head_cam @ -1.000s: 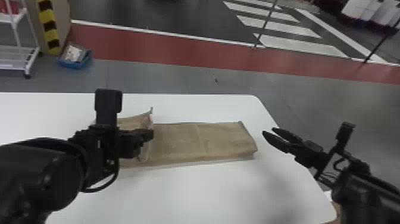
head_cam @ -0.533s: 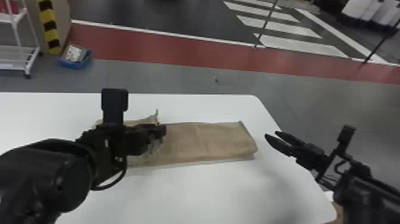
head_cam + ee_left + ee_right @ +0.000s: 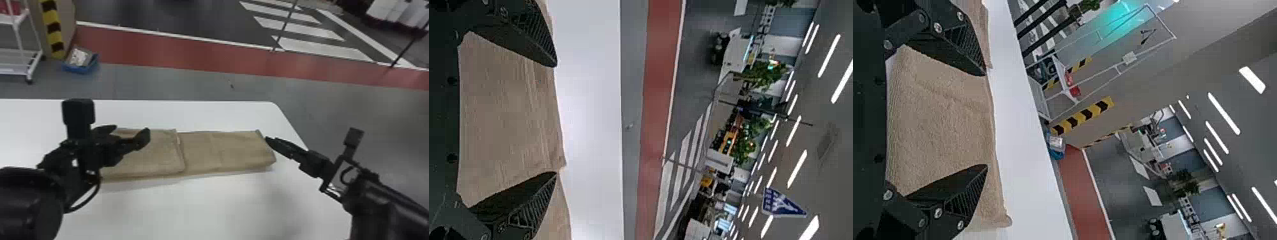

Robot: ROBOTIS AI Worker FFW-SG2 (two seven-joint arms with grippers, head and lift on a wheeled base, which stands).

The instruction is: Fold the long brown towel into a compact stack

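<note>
A smooth, flat white table (image 3: 198, 210) with a rounded far right corner carries a long brown cloth towel (image 3: 236, 153). The towel lies crosswise, left to right; its left part bears a folded-over layer ending near mid-length, its right part lower.

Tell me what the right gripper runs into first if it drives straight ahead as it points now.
The right gripper would come to the right end of the brown towel first; the gripper's height is unclear, so it might run into the towel or skim over it.
</note>
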